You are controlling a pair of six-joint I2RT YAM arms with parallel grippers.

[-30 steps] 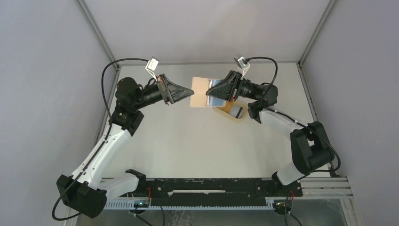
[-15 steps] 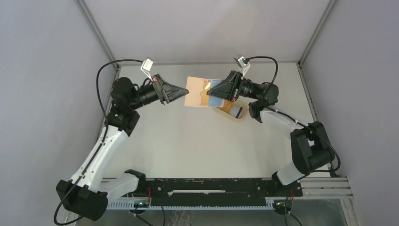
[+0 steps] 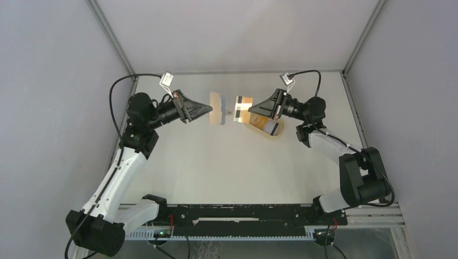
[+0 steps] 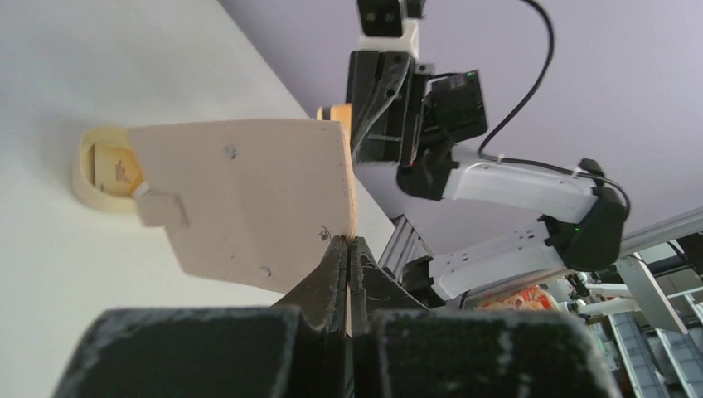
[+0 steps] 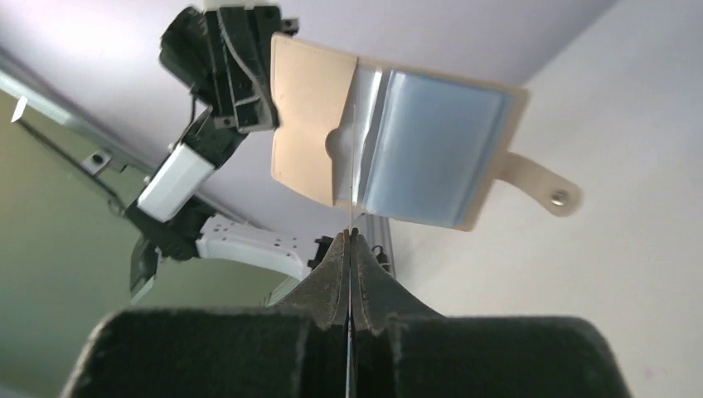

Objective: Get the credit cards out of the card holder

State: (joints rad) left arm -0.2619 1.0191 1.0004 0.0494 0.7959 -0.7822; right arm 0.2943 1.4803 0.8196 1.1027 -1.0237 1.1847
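— Both arms have drawn apart since a second ago. The right gripper [image 3: 250,109] has backed off to the right, its jaws gone from partly open to closed. The left gripper [image 3: 210,110] has shifted left with the card holder [image 3: 217,108].

— What does the right one have?

— A credit card [image 3: 243,108], pale with a dark stripe near one edge, pinched at its right side. From above it sits just beside the open holder. Whether its left edge is still tucked inside, I cannot tell.

— And from the right wrist?

— That card shows edge-on, a thin line rising from the closed fingertips toward the holder's fold. A blue-grey card [image 5: 435,149] sits in the holder's clear pocket, and the snap tab [image 5: 547,187] sticks out at the right.

— The left grip?

— Clamped on the holder's edge, jaws pressed together with the tan material between them. The left wrist view shows the holder's outer face. The holder is spread open and held in the air above the table [image 3: 232,162].

— Anything below?

— An oval tray [image 3: 269,137] rests on the table under the right gripper, with a third card [image 3: 273,128] lying in it.
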